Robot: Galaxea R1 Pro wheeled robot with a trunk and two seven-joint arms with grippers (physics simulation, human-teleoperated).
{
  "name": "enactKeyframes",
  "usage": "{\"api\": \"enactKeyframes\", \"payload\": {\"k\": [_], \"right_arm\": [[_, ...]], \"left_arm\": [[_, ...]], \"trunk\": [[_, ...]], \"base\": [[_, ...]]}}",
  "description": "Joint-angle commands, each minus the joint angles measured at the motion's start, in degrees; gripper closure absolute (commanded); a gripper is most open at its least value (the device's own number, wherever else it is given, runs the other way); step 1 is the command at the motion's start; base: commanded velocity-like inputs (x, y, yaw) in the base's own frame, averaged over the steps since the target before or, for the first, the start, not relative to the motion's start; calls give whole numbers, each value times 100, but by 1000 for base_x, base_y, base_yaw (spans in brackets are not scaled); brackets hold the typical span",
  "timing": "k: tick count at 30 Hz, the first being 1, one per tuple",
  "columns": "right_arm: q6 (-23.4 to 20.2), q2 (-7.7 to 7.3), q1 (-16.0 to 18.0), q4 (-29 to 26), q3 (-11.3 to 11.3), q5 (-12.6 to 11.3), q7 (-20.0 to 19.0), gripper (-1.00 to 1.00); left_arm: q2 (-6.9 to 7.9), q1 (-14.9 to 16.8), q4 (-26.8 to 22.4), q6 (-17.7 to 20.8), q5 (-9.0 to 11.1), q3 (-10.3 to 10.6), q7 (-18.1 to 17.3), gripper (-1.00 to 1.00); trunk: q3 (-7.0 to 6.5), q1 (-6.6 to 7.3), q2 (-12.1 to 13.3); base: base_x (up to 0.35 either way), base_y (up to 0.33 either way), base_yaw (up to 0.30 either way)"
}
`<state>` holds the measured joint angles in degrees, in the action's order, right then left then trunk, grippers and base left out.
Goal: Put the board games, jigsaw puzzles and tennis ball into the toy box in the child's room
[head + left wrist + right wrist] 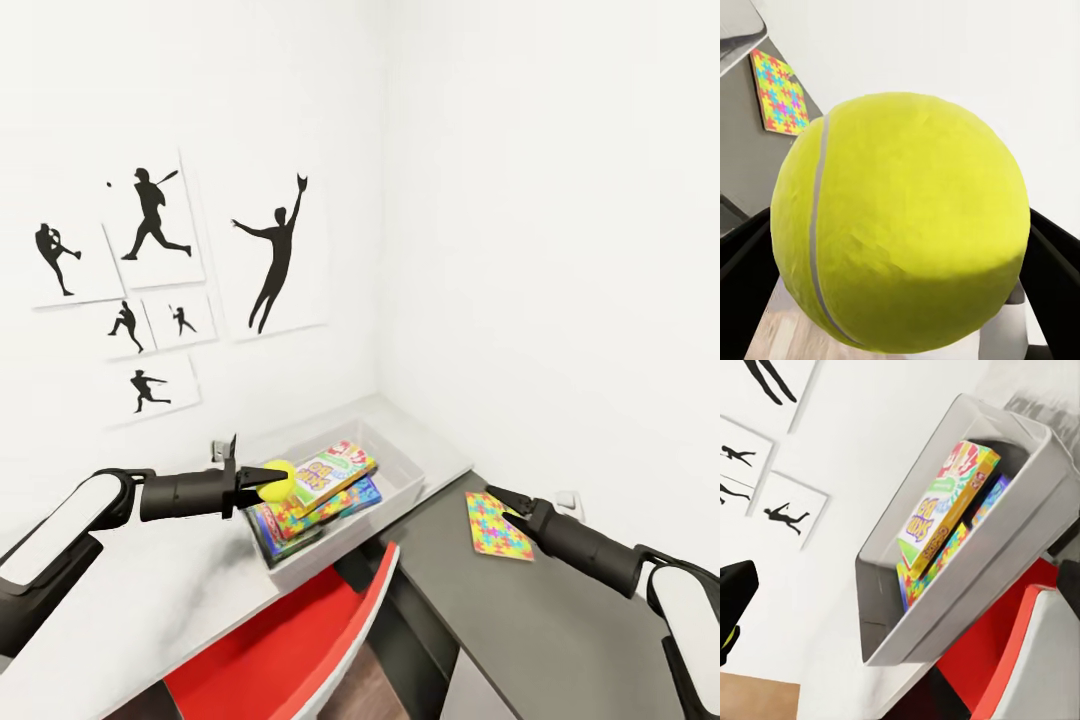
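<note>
The yellow tennis ball is pinched in my left gripper, which hovers over the left end of the grey toy box. Black fingers flank the ball on both sides. Inside the box a colourful board game lies on top of other flat boxes. One jigsaw puzzle lies flat on the dark desk to the right of the box. My right gripper stands open in front of the puzzle's far-right part in my head view, holding nothing.
A red chair sits under the table in front of the toy box. The white tabletop meets the dark desk at the room's corner. Baseball silhouette pictures hang on the wall.
</note>
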<state>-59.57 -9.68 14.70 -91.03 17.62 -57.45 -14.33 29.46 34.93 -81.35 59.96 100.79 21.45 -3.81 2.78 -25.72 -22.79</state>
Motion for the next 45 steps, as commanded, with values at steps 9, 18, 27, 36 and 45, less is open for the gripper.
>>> {"api": "enactKeyframes", "payload": {"k": [9,18,27,36,45], "right_arm": [[-19,4,10,-1,-26,58,-44,-100],[-19,-17,10,-2,-34,58,-45,-100],[-7,3,11,-1,-39,63,-45,-100],[-6,-22,13,8,-47,84,-44,-100],[-10,-24,15,15,-42,162,-43,-100]], "left_arm": [[0,9,1,4,-24,9,-50,100],[-1,5,5,4,-32,9,-44,100],[-1,6,4,4,-32,9,-50,100],[1,7,5,4,-32,9,-50,100],[-8,8,5,4,-32,9,-42,100]], "trunk": [[22,-6,-13],[49,-6,-13],[70,-6,-13],[71,-6,-13],[71,-6,-13]], "base": [[81,28,253],[136,52,282],[151,47,148],[105,37,3],[110,9,0]]}}
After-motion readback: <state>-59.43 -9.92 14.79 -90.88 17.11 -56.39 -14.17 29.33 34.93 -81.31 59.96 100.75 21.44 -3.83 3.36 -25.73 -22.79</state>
